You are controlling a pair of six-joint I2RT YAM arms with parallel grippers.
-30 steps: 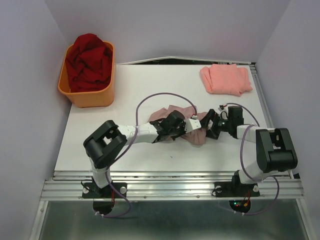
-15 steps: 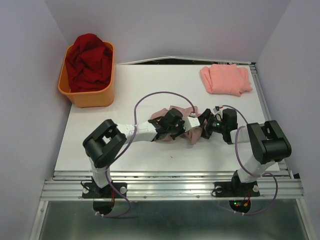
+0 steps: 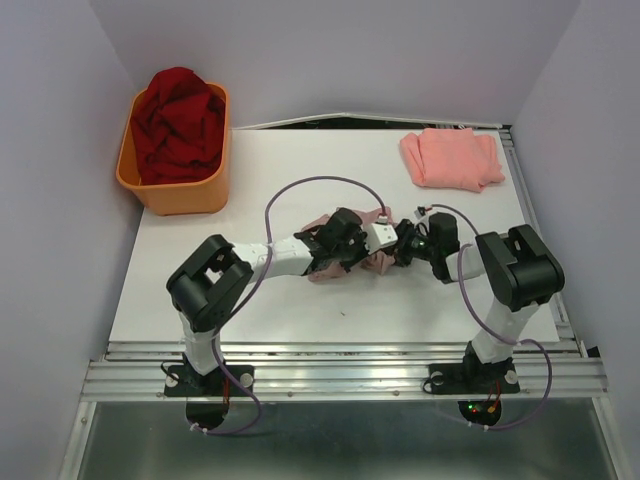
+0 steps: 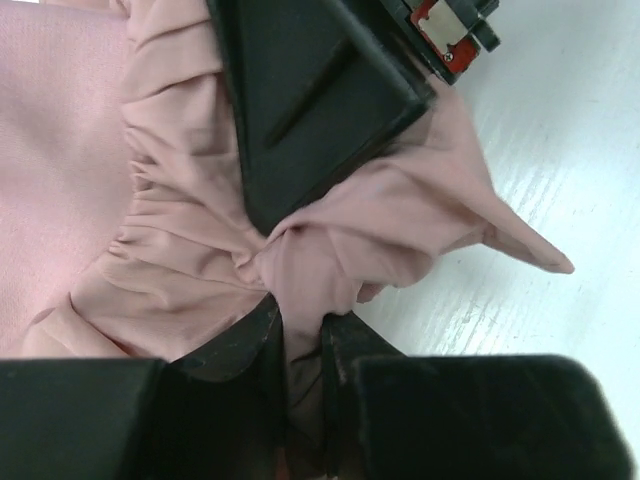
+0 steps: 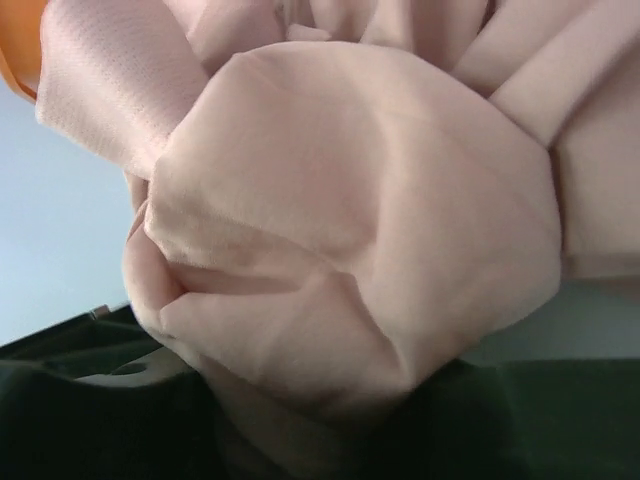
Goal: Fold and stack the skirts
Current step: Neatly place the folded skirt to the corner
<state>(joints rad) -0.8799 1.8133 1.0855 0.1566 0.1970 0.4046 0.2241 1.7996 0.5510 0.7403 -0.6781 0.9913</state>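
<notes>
The mauve-pink skirt [image 3: 381, 263] lies bunched mid-table, mostly covered by both grippers. My left gripper [image 3: 352, 240] is shut on a fold next to its gathered waistband [image 4: 170, 230]; cloth runs down between the two black fingers [image 4: 262, 345]. My right gripper [image 3: 402, 243] meets it from the right, its black body [image 4: 310, 100] touching the same bunch. In the right wrist view a rounded bulge of the skirt [image 5: 350, 220] is between the dark fingers [image 5: 100, 420]. The salmon-pink skirt [image 3: 450, 158] lies folded at the back right.
An orange tub [image 3: 180, 190] holding dark red cloth [image 3: 178, 120] stands at the back left. Purple cables [image 3: 310, 190] arc over the table from both wrists. The table's right edge runs along a metal rail [image 3: 525, 200].
My right gripper has slid left into the bunched skirt and is closing on it, meeting the left gripper. The mauve skirt is gathered tighter between the two.
</notes>
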